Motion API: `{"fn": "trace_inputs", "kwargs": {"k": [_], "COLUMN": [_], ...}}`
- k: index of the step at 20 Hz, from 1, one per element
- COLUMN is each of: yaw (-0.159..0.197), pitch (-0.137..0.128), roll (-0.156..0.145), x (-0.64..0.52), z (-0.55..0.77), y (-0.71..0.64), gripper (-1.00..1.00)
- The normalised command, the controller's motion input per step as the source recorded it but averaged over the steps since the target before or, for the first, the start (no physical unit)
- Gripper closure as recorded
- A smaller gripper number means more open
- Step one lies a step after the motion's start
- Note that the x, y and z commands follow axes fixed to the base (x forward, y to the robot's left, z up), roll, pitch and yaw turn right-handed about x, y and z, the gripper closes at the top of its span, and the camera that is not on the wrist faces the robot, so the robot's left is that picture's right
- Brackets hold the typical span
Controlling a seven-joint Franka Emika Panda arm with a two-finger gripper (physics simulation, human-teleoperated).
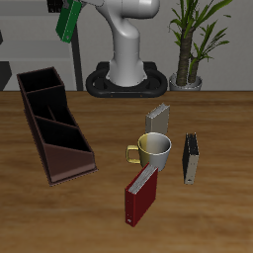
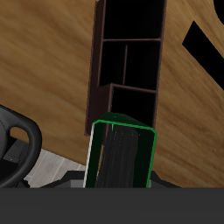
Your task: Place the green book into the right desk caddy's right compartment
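Wooden tabletop (image 1: 99, 212) carrying, nearest the front edge, a dark red book (image 1: 141, 195) standing upright. Just behind it a whitish-grey mug (image 1: 152, 150) with a yellow handle, beside that a dark book (image 1: 192, 158) on edge, and a grey book (image 1: 158, 120) upright behind the mug. Well apart from these, the right desk caddy (image 1: 54, 124), maroon-brown, open-topped, with dividers inside. Farther back, robot base (image 1: 128, 61) and a potted plant (image 1: 193, 40). High above the caddy's far end, gripper (image 1: 73, 12) clenched on the green book (image 1: 69, 22), tilted; from the wrist, book (image 2: 121, 157) seen edge-on over the caddy (image 2: 127, 61).
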Motion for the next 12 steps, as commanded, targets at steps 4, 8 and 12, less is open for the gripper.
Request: {"fn": "trace_inputs", "kwargs": {"k": [4,8,12], "yaw": [-0.137,-0.04,0.004], "pitch": [0.029,0.006,0.001], "roll": [-0.065,-0.014,0.019], "x": [-0.09,0.02,0.08], "z": [0.12,0.05,0.06], "y": [-0.47,-0.19,-0.2], "gripper": [1.0,1.0,1.0]}}
